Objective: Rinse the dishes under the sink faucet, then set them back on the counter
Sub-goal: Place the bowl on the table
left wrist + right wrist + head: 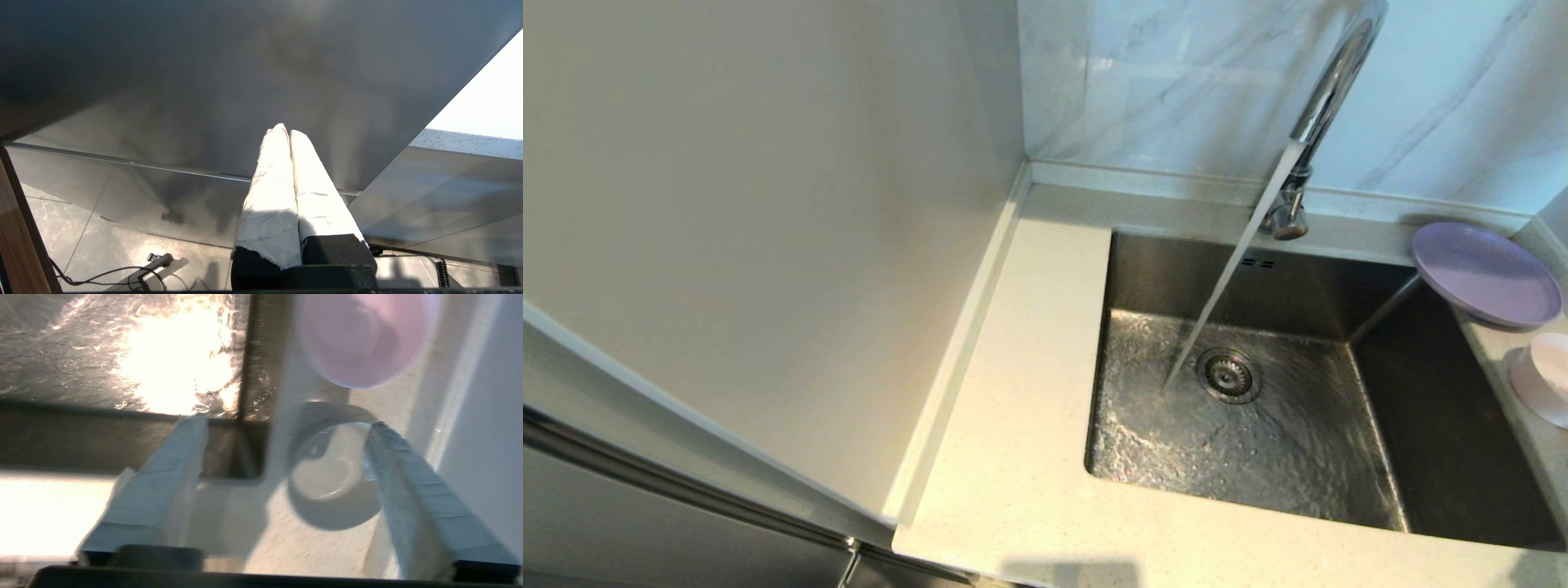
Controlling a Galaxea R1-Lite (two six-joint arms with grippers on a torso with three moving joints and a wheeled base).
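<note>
The sink faucet [1327, 90] is running, and its stream hits the steel basin floor beside the drain [1228, 375]. The lavender plate [1486, 273] lies on the counter [1013, 408] at the basin's far right corner, partly overhanging it. A pink bowl [1539, 380] sits nearer along the right side, and shows again as the pink bowl [359, 339]. My right gripper [286, 424] is open above the counter [294, 547]. The small pale bowl [331, 465] stands upright there, close against one fingertip [384, 441]. My left gripper [284, 130] is shut and empty, parked low by a cabinet front.
Water covers the basin [1445, 457] floor. A tall cream side panel [768, 245] walls off the left of the counter, and marble tiles [1176, 82] back it. A raised rim [1160, 184] runs along the walls. Neither arm shows in the head view.
</note>
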